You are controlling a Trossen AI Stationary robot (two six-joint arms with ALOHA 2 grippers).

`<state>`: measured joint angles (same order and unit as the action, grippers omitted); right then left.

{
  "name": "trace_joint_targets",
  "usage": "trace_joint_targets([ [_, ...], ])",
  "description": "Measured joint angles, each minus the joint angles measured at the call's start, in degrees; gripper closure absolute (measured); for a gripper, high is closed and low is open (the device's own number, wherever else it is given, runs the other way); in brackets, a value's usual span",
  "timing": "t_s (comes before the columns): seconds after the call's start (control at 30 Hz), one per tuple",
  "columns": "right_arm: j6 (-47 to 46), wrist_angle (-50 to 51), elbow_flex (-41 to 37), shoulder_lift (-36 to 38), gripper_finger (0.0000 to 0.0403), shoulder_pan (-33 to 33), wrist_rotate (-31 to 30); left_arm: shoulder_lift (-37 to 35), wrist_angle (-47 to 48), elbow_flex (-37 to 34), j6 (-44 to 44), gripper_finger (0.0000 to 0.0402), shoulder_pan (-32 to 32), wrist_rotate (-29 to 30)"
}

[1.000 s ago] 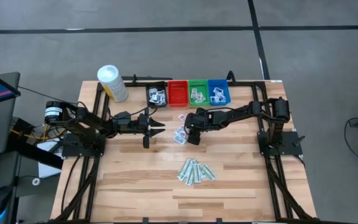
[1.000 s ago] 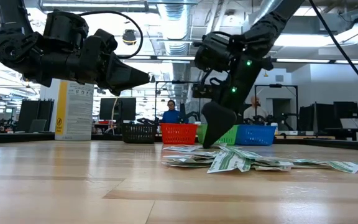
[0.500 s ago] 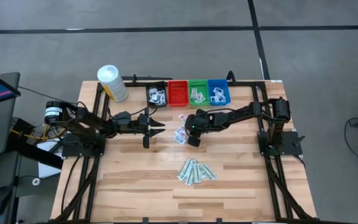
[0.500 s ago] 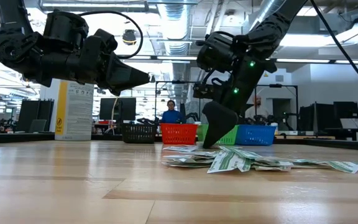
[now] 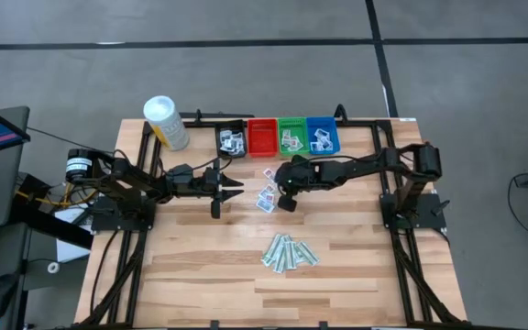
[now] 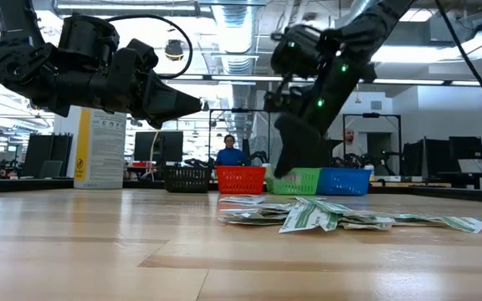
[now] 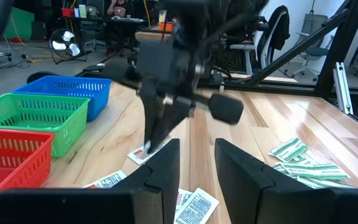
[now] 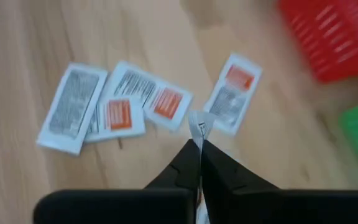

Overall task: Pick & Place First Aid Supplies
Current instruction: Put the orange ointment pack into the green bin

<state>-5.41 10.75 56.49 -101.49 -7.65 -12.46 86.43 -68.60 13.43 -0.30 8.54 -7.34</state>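
Parted a little with nothing between them, the left gripper (image 5: 234, 189) hangs over the table (image 5: 200, 266) left of centre. To its right, the right gripper (image 5: 285, 203) has its jaws pinched tight on 1 white packet (image 8: 199, 124), lifted off the wood above 4 loose orange-printed packets (image 8: 118, 106). Behind stand the black bin (image 5: 232, 139), red bin (image 5: 262, 137), green bin (image 5: 291, 137) and blue bin (image 5: 323, 135); 3 already hold supplies, the red looks empty. I'd call it roughly midway: the loose packets and the pale-green strips (image 5: 289, 252) nearer the front remain.
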Motion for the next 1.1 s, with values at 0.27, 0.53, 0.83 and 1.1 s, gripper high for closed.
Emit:
trace_joint_targets([
  [0.27, 0.0, -0.6, 0.0, 7.5, 0.0395, -1.9, -12.5, 0.0, 0.0, 0.0, 0.0, 0.03, 0.0, 0.0],
  [0.53, 0.9, -5.0, 0.1, 10.1, 0.0396, -8.9, -17.5, 0.0, 0.0, 0.0, 0.0, 0.03, 0.0, 0.0],
  [0.83, 0.4, -8.2, 0.1, 4.9, 0.038, -16.5, -12.8, 0.0, 0.0, 0.0, 0.0, 0.03, 0.0, 0.0],
  [1.1, -0.6, -8.8, 0.1, 2.0, 0.0377, -18.4, -8.4, 0.0, 0.0, 0.0, 0.0, 0.03, 0.0, 0.0],
])
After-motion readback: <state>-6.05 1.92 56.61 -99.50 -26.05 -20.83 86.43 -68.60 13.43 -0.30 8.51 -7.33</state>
